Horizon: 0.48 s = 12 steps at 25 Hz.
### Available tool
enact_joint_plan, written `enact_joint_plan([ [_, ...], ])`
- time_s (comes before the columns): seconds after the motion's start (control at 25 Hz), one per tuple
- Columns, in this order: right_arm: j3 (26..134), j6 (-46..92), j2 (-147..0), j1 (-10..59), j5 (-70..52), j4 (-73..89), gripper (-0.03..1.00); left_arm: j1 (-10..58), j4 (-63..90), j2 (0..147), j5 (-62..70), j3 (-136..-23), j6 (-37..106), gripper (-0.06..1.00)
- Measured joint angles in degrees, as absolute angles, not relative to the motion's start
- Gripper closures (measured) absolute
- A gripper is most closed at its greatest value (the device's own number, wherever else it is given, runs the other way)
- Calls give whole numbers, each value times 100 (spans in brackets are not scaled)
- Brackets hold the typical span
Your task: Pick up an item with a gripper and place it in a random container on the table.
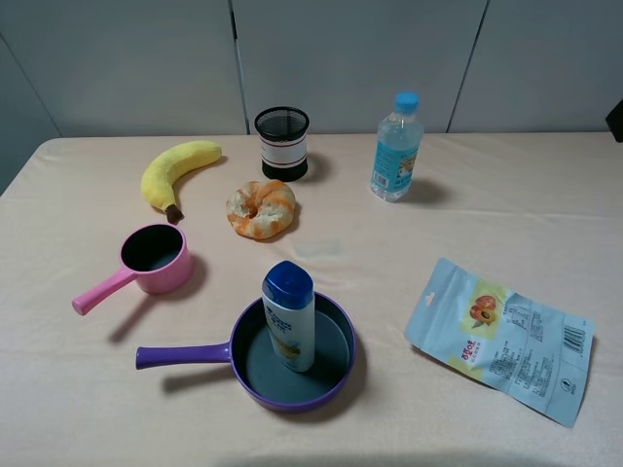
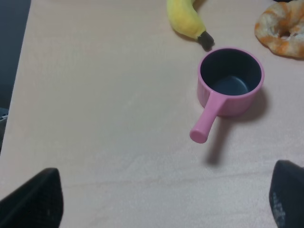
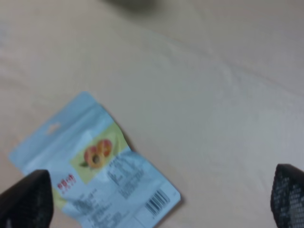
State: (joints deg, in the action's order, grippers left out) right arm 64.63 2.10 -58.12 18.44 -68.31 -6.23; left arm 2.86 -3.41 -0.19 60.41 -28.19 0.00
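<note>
The white bottle with a dark blue cap stands upright inside the round purple pan, whose long handle points left. Neither gripper touches it. My left gripper is open and empty, high above the table, with the pink saucepan ahead of it. My right gripper is open and empty, high above the table near the snack pouch. Neither gripper shows in the exterior high view; only a dark bit of arm shows at the right edge.
A pink saucepan, a banana and a bagel-like bread lie left of centre. A black mesh cup and a clear water bottle stand at the back. A light-blue snack pouch lies at the right.
</note>
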Motion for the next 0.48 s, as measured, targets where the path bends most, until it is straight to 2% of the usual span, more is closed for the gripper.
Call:
enact_joint_plan([
  [0.28,5426,-179,-4409,1785,-6358,-483,27,286,-341,-19,6041,-2819,0,7],
  [0.48,4636,-280,-3385,1203,-6330,-398,27,286,-341,-19,6041,-2819,0,7],
])
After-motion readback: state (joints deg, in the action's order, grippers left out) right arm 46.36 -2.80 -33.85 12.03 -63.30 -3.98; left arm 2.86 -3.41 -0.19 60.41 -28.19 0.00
